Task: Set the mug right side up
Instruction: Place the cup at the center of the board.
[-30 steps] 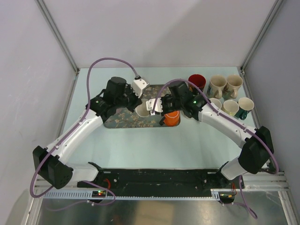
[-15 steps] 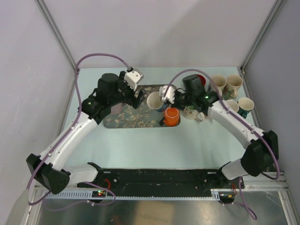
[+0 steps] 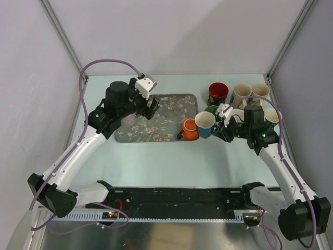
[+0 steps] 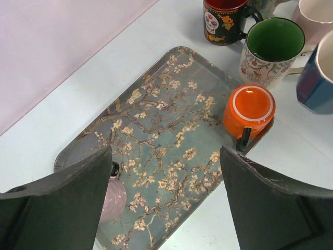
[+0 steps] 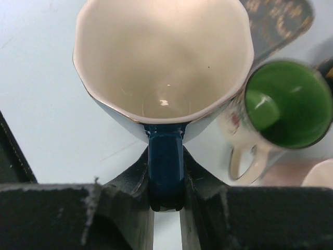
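The right gripper [image 5: 166,174] pinches the blue mug [image 5: 164,57] by its handle, mouth up, over the table [image 3: 171,161] between the upside-down orange mug [image 3: 190,129] and the green-lined mug [image 5: 289,104]. I cannot tell whether its base touches down. The left gripper [image 4: 166,208] hangs spread wide above the tray [image 4: 171,120]. Lower the mug level onto bare table, clear of both neighbours, and release only once it sits flat.

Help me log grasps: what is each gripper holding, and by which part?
The right gripper pinches the blue ceramic mug with cream interior by its blue handle. The left gripper stands open, holding nothing.
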